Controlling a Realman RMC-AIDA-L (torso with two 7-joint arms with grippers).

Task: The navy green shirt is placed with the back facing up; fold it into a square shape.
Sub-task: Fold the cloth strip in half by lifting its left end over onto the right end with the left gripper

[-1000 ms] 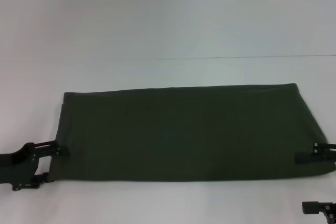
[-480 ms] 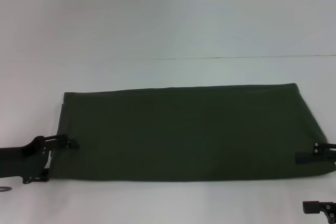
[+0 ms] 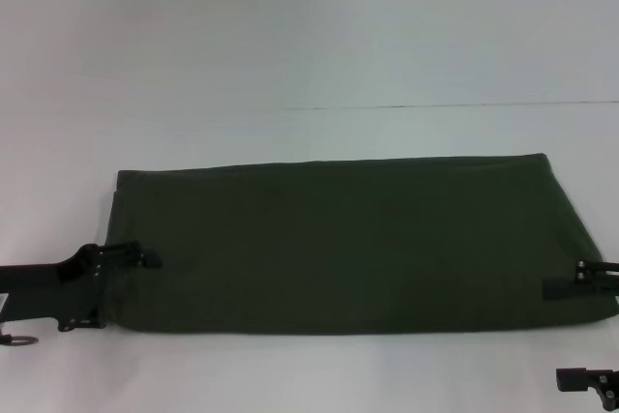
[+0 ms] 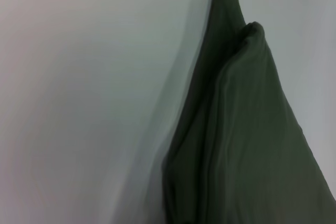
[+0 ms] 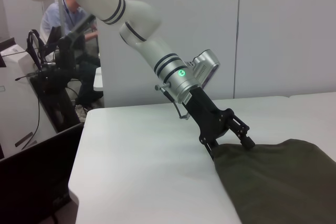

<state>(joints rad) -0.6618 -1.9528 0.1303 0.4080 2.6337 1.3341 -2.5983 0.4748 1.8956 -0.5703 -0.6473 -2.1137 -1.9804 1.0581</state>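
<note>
The navy green shirt (image 3: 338, 244) lies flat on the white table (image 3: 290, 55) as a long band, already narrowed but not yet square. The left gripper (image 3: 135, 282) has its 2 fingers spread around the left end, 1 above and 1 at the table, and the right gripper (image 3: 571, 336) hovers open above the right end, neither clenched yet. I think both should close on all layers together before lifting, so that the fold stays even.

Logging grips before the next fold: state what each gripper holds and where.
Left gripper sits at the navy green shirt's left end, right gripper above its right end; neither grips it yet.
</note>
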